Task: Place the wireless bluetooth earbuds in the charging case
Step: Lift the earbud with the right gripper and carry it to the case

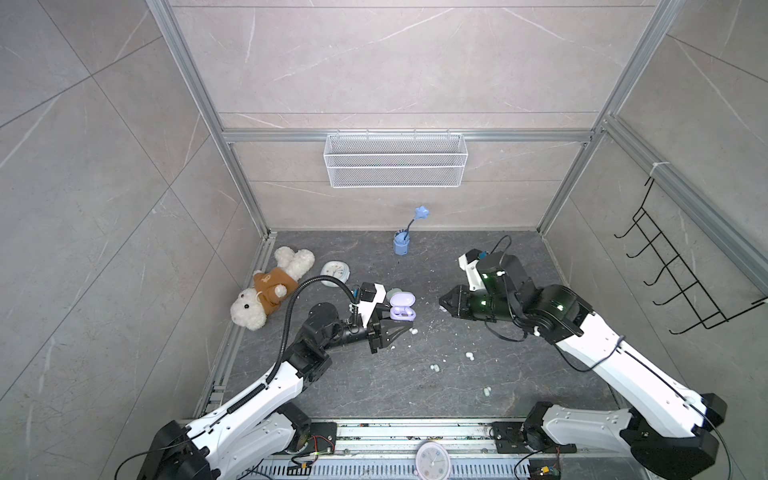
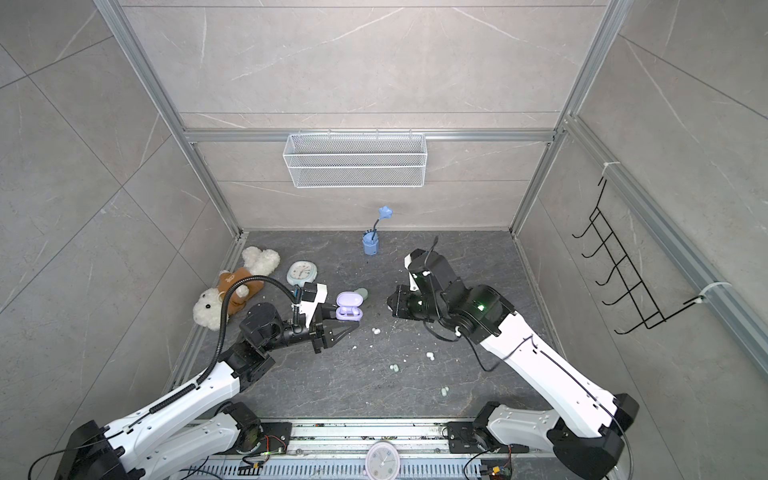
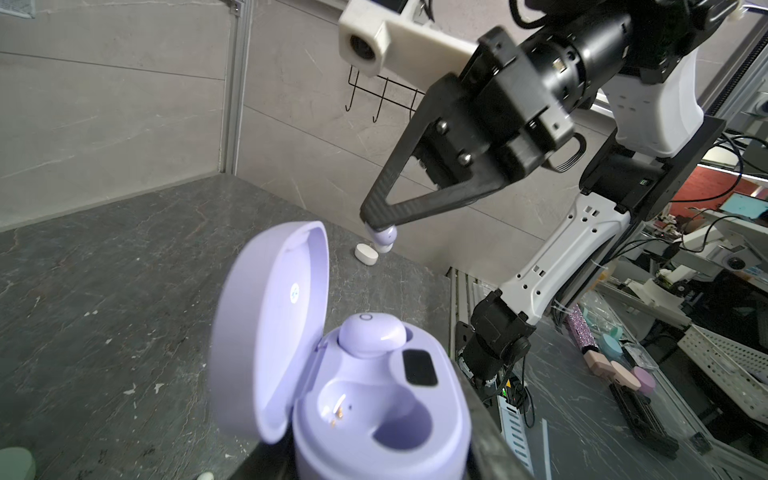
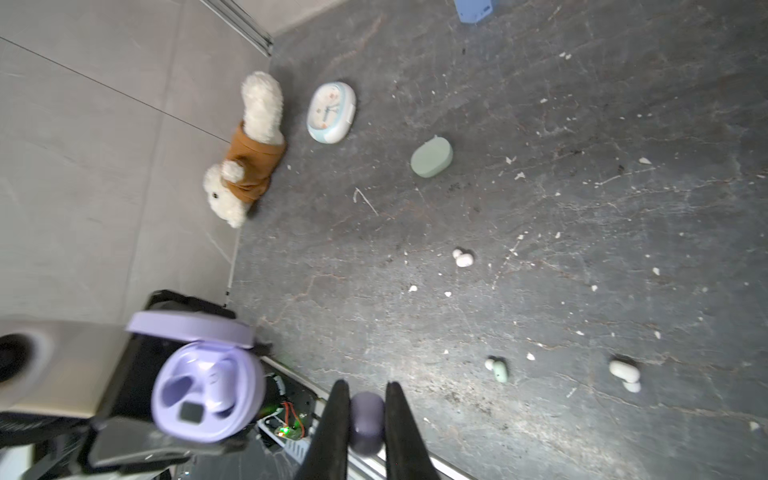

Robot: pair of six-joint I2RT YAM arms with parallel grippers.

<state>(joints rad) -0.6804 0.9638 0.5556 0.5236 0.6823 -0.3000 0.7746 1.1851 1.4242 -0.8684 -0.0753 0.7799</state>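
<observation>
Gripping one case (image 3: 270, 324), one earbud (image 4: 366, 417), four loose

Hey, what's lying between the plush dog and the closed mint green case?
The small white clock lies between the plush dog and the mint green case, face up; the right wrist view shows it clearly.
</observation>
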